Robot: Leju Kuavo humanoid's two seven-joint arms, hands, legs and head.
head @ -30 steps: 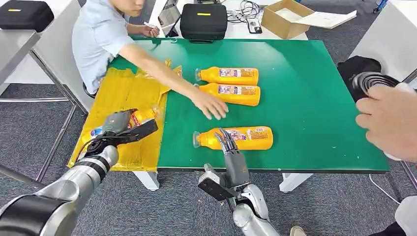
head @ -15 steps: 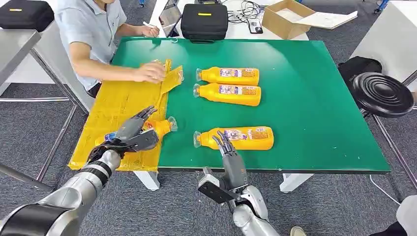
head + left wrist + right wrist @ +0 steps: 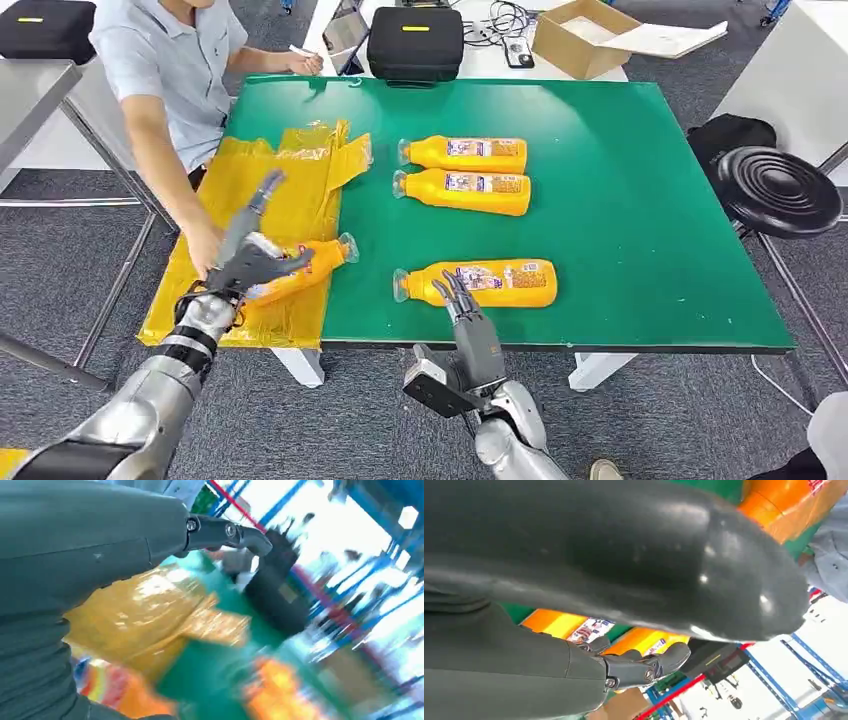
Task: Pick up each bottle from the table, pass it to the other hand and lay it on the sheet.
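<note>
Three bottles (image 3: 476, 182) lie on the green table (image 3: 640, 200); a fourth bottle (image 3: 300, 268) rests on the yellow sheet (image 3: 255, 190). Left hand (image 3: 250, 255) hovers over it, fingers spread, holding nothing. Right hand (image 3: 470, 315), fingers apart, points at the nearest bottle (image 3: 478, 282); grasping that looks next.
</note>
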